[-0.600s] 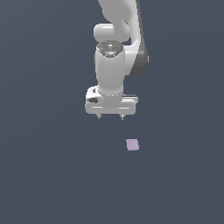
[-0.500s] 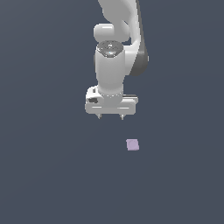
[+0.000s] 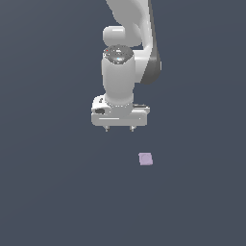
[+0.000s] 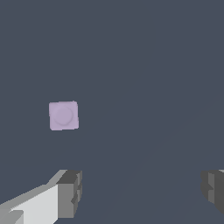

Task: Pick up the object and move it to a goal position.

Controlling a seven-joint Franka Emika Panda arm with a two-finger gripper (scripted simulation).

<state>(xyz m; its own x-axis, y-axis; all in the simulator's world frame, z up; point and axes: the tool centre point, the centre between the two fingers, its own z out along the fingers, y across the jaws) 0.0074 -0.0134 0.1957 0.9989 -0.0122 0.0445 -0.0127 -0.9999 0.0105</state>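
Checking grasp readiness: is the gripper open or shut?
Open: the gripper has its fingers spread wide apart with nothing between them; the cube lies apart.

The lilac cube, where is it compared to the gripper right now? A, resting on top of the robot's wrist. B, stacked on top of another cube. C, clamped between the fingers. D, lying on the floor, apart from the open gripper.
D: the cube lies alone on the dark floor, toward the exterior view's right of the gripper, and the wrist view shows the fingers spread wide with nothing between them.
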